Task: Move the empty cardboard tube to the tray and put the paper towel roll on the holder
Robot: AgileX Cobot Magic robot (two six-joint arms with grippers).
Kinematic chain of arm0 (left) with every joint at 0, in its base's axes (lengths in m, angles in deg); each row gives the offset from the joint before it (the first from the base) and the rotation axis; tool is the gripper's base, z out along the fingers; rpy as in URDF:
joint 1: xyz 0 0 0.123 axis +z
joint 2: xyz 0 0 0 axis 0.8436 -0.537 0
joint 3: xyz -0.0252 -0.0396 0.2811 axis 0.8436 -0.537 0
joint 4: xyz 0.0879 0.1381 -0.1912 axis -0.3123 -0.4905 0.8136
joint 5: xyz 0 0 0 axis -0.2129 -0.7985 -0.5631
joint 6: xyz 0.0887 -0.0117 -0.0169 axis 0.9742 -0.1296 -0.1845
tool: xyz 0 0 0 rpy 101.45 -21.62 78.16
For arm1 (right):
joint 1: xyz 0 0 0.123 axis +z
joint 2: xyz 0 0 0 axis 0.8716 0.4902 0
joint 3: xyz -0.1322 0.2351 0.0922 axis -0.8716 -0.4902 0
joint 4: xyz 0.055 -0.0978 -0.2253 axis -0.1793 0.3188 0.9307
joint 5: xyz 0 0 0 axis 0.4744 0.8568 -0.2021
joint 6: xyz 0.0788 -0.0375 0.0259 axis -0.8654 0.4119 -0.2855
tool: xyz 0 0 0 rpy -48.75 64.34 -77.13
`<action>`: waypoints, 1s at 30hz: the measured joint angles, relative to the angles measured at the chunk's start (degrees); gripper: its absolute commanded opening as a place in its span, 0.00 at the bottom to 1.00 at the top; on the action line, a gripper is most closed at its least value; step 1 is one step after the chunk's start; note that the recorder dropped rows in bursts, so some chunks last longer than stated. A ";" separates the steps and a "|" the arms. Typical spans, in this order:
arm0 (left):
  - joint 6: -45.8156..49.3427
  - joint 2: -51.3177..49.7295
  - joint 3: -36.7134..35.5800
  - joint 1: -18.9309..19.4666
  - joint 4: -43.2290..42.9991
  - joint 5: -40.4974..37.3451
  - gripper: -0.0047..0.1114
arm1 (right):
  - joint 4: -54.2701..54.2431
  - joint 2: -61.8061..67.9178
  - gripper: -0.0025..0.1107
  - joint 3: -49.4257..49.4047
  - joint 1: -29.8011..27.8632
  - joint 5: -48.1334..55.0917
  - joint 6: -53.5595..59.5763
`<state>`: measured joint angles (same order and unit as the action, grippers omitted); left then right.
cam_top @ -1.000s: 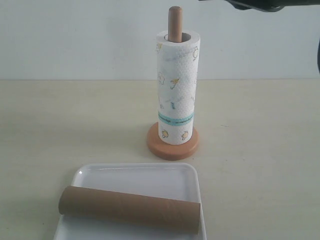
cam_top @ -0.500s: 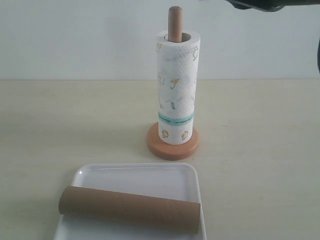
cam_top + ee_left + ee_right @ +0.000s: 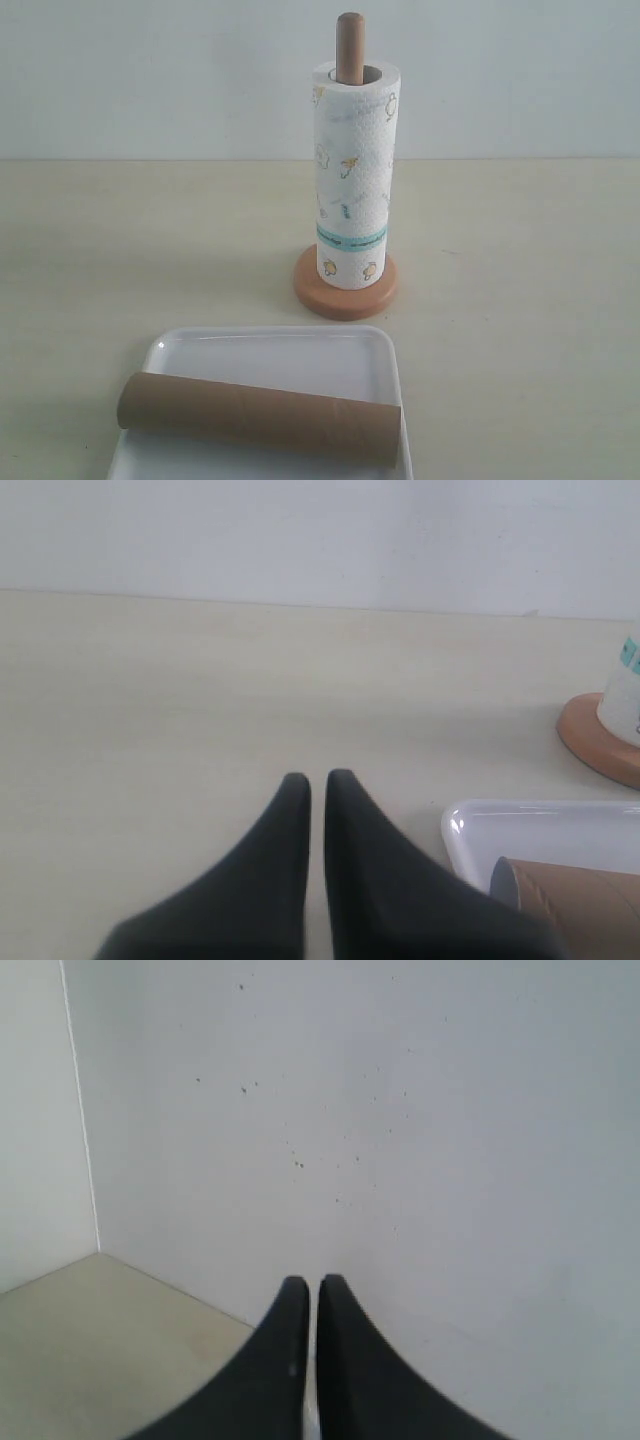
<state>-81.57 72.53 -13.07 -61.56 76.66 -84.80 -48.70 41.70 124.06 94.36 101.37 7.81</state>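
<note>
Both steps appear complete: the roll [image 3: 352,180] stands threaded on the holder [image 3: 350,45], resting on its base, and the tube [image 3: 260,418] lies across the tray [image 3: 270,355] in front of the holder, one end at the rim. The left tool [image 3: 317,780] and right tool [image 3: 305,1285] are clenched on nothing, both outside the exterior view. The tabletop [image 3: 120,250] either side of the holder offers open room, while the tray's near edge is cropped.
</note>
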 measured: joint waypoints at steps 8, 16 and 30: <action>0.00 0.00 0.00 0.00 0.00 0.00 0.08 | 0.00 -7.71 0.05 0.00 -3.18 0.11 0.00; 0.00 0.00 0.00 0.00 0.00 0.00 0.08 | -0.52 -15.57 0.05 0.00 -13.76 0.99 -3.92; 0.00 0.00 0.00 0.00 0.00 0.00 0.08 | -1.70 -27.44 0.05 -7.70 -31.07 26.14 -7.72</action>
<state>-81.57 72.53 -13.07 -61.56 76.66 -84.80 -50.39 14.26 116.36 63.29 127.51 0.09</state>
